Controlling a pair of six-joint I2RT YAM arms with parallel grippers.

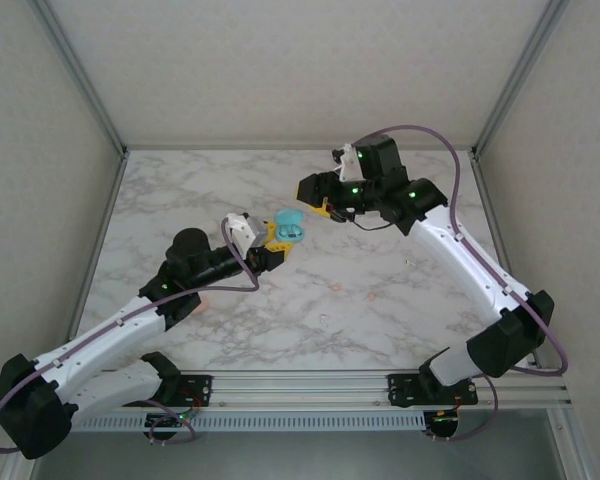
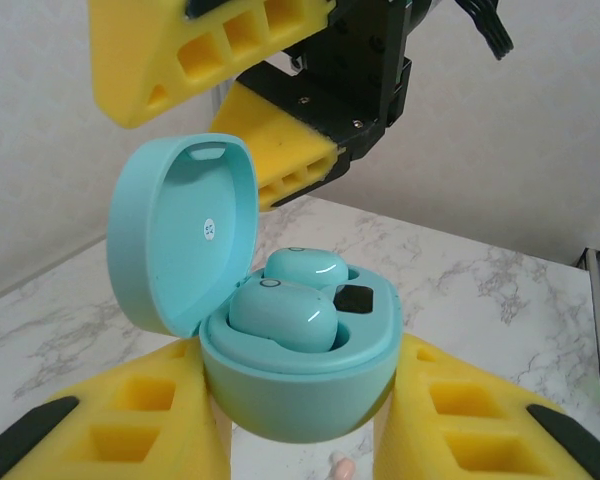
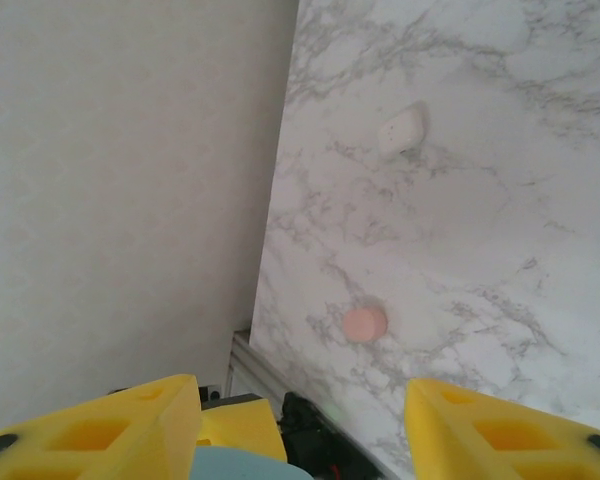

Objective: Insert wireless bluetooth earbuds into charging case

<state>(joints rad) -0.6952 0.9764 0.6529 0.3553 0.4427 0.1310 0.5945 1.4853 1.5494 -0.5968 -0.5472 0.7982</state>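
Note:
The teal charging case (image 2: 298, 395) stands open, its lid (image 2: 185, 230) tipped up to the left. Two teal earbuds (image 2: 282, 312) sit in its wells, side by side. My left gripper (image 2: 300, 405) is shut on the case body, one yellow finger on each side; from above it is at mid-table (image 1: 272, 243) with the case (image 1: 290, 226) lifted. My right gripper (image 1: 325, 208) hovers just right of and above the case, open, nothing between its yellow fingers (image 3: 140, 425). A salmon-pink earbud (image 3: 364, 322) lies on the marble below.
A small pale piece (image 3: 401, 128) lies on the marble table (image 1: 380, 300) farther along. A pink bit (image 2: 342, 467) shows on the table under the case. Side walls (image 1: 70, 180) and the front rail (image 1: 300, 385) bound the table.

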